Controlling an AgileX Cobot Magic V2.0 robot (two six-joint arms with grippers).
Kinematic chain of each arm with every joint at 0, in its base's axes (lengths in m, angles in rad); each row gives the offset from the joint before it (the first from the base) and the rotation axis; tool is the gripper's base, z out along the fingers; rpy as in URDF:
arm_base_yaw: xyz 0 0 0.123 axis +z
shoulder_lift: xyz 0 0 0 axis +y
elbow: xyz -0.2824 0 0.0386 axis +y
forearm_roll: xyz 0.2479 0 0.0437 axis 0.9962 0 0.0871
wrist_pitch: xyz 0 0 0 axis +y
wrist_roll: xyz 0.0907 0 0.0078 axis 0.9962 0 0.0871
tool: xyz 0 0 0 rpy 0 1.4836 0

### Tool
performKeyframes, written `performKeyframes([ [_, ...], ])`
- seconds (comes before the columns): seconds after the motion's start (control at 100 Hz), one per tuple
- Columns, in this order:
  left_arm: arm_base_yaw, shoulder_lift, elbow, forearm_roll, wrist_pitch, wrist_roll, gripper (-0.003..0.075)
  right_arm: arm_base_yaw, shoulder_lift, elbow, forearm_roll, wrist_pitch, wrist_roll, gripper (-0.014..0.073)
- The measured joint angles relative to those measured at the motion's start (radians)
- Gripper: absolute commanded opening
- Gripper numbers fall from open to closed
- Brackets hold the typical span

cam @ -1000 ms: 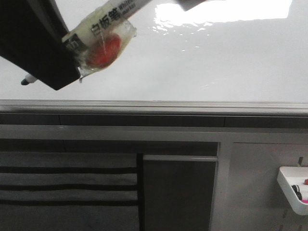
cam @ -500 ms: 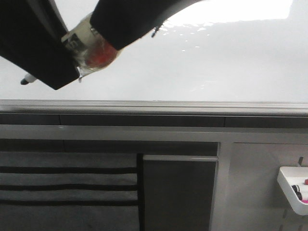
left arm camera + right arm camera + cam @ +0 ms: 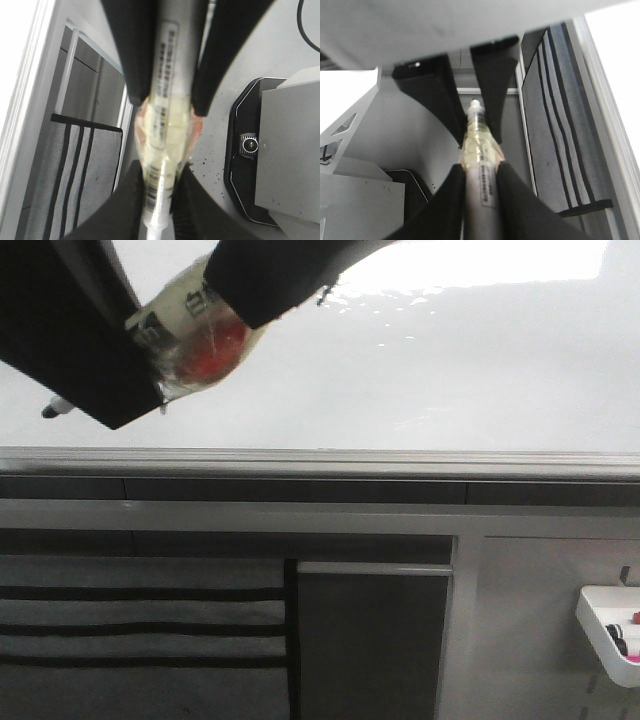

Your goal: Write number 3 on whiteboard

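My left jaws (image 3: 156, 197) and my right jaws (image 3: 480, 187) are both clamped on one marker (image 3: 185, 325), each pair pinching its barrel from opposite ends. The marker is pale and cream-coloured, with black printed lettering along the barrel and a wrap of clear tape over a red patch near its middle; its dark tip (image 3: 50, 410) pokes out past my left jaws, over the whiteboard (image 3: 450, 370). The whiteboard is glossy white with bright glare along the top, bare of any stroke where I can see it, and bordered below by a grey metal edge strip (image 3: 400, 462). A small white tray (image 3: 608, 632) hangs low at the right.
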Motion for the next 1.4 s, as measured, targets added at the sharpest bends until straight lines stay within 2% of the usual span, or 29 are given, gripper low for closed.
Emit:
performKeyframes([
  [0.13,-0.001,0.0,0.0,0.002,0.002,0.005,0.0081,0.0,0.0,0.0,0.0,0.002,0.0,-0.0005],
  [0.34,-0.001,-0.001,0.0,0.006,-0.019,-0.001,0.0354,0.0,0.0,0.0,-0.004,0.002,0.0,-0.0005],
  [0.44,-0.001,-0.022,0.0,0.016,-0.054,-0.012,0.0414,0.0,0.0,0.0,-0.014,-0.007,0.0,-0.0005],
  [0.58,0.014,-0.089,0.0,0.018,-0.099,-0.026,0.0416,-0.004,-0.021,0.0,-0.032,-0.045,0.014,-0.0005],
  [0.71,0.09,-0.168,0.0,0.041,-0.102,-0.086,0.0412,-0.057,-0.077,0.0,-0.067,-0.062,0.079,-0.0005],
  [0.92,0.282,-0.308,0.024,0.049,-0.086,-0.202,0.0412,-0.258,-0.231,0.005,-0.136,-0.054,0.28,-0.0005],
  [1.16,0.458,-0.501,0.204,0.029,-0.16,-0.354,0.0412,-0.517,-0.38,0.158,-0.166,-0.029,0.5,-0.0005],
  [1.25,0.494,-0.546,0.264,-0.008,-0.204,-0.374,0.0412,-0.557,-0.404,0.208,-0.168,-0.008,0.543,-0.0005],
  [1.4,0.51,-0.56,0.311,-0.032,-0.244,-0.383,0.0412,-0.564,-0.407,0.229,-0.168,0.039,0.558,-0.0005],
])
